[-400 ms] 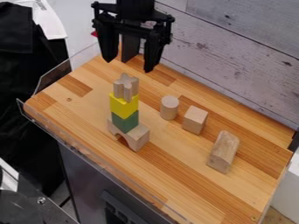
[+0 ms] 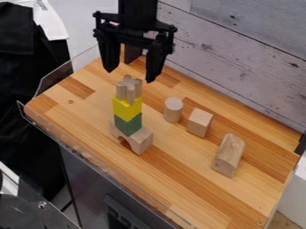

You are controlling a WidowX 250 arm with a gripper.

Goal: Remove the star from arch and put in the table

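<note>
4 pieces form the stack I see on the striped wooden tabletop (image 2: 78,114), toward 10 o'clock from its centre. Top to bottom: unpainted wooden star-shaped block (image 2: 129,91), upright; yellow squared block (image 2: 126,108); green squared block (image 2: 128,125); unpainted wooden arch (image 2: 142,140). At 12 o'clock to the star, I have the black 2-finger gripper (image 2: 129,76), fingers wide apart, nothing between them. From the stack, an unpainted wooden cylinder (image 2: 173,110) stands at 3 o'clock, a pale wooden cube (image 2: 199,122) beyond it, and a round-topped wooden block (image 2: 228,154) at 4 o'clock.
</note>
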